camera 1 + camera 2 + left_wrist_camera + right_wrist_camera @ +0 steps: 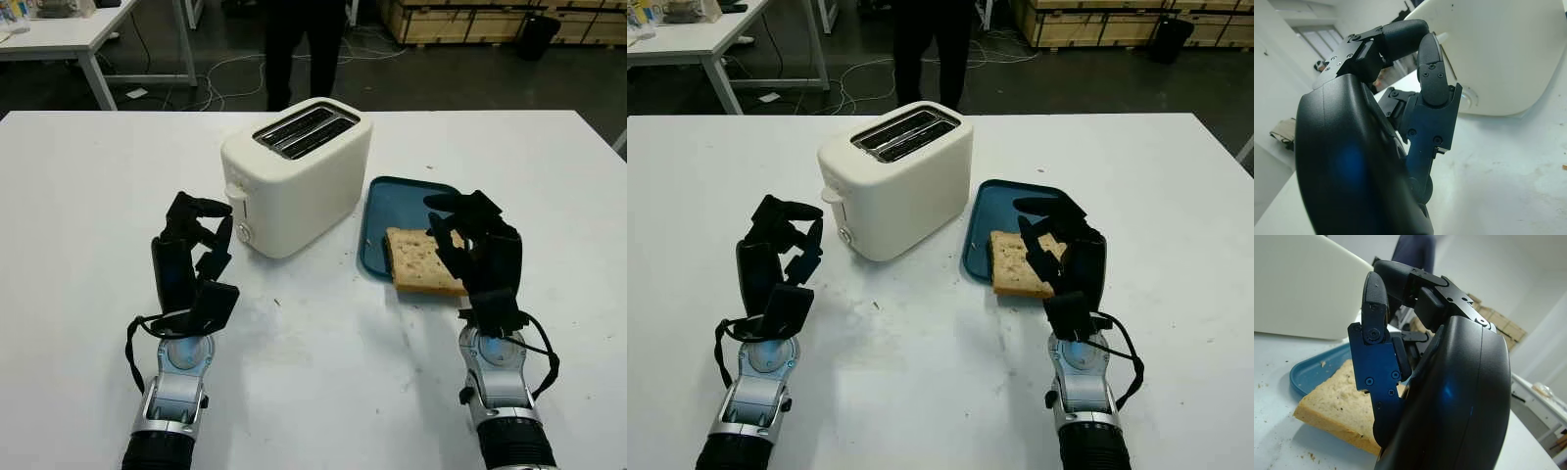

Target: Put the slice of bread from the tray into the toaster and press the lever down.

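White surface [88,196] carries a cream two-slot toaster [304,186], set at an angle, slots up and both empty. Lever [235,193] sits on the toaster's near-left end face, in its raised position; a round dial [243,232] is just below it.

Just right of the toaster: blue tray [392,201], flat on the surface. Slice of bread [421,259] lies at the tray's near edge, its front edge overhanging the rim onto the surface. Slice is flat, speckled, crust visible along the near side. Crumbs are scattered on the surface around the tray's near corner.

Right hand [480,250]: positioned over the near-right part of the slice, palm side toward the toaster. Fingers [1376,308] curled partway, hanging above the bread; in the right wrist view there is a gap between fingertips and slice, so nothing gripped. Contact of the heel of the hand with the bread: cannot tell.

Left hand [191,259]: near the toaster's lever end, just left of it, apart from the housing. Fingers [1432,73] curled in toward the palm, holding nothing; in the left wrist view the fingertips point toward the dial end of the toaster without touching it.

Background: a person's legs [304,49] stand behind the far edge of the surface, cables on the floor [225,73], another white table [69,34] at far left.
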